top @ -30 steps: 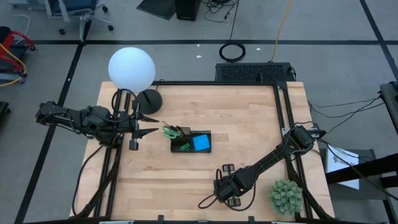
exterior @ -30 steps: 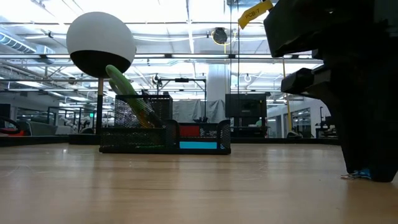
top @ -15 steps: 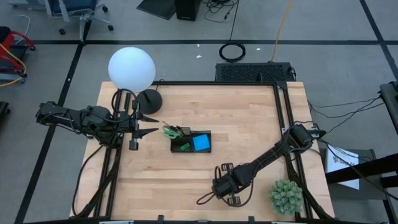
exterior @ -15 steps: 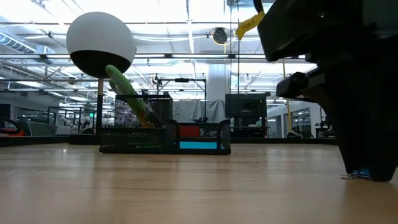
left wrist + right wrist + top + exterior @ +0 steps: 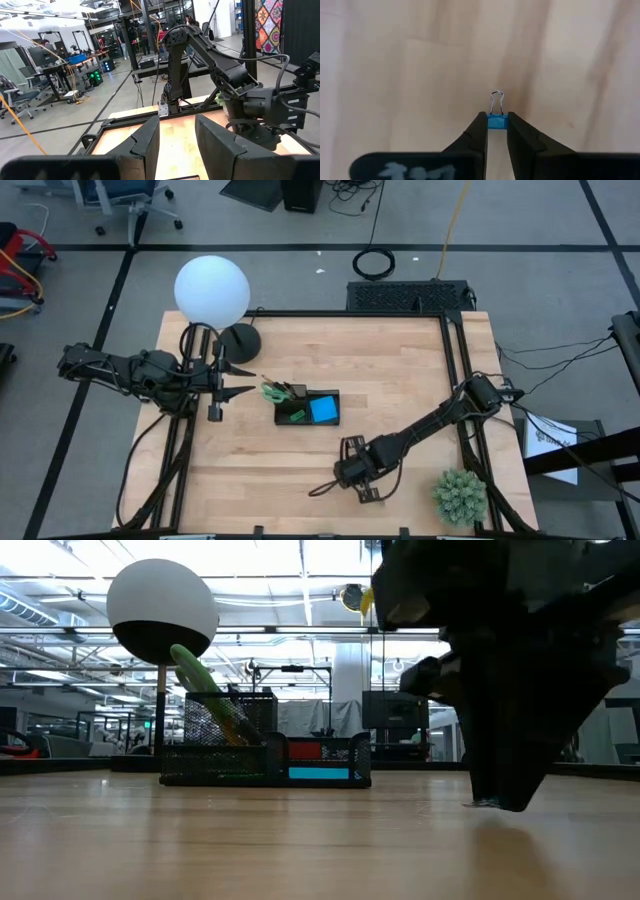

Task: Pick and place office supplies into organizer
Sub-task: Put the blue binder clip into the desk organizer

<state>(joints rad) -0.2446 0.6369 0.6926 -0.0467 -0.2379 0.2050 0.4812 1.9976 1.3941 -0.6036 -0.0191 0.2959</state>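
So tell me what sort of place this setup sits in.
Probably a robotics lab or open workshop: the wooden table sits in a metal frame on a concrete floor, with office chairs, equipment racks and ceiling strip lights beyond it.

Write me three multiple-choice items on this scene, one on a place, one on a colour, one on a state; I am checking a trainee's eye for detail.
1. Where does the organizer stand?
A. near the table's middle
B. beside the potted plant
C. on the floor

2. What colour is the binder clip's body?
A. red
B. blue
C. yellow

3. How is the right end effector?
A. open and holding nothing
B. shut on the binder clip
C. shut on the scissors

Key: 1 A, the high view shows it mid-table, apart from the plant at the corner. 2 B, the right wrist view shows blue under the wire loops. 3 B, both fingers press the clip's sides.
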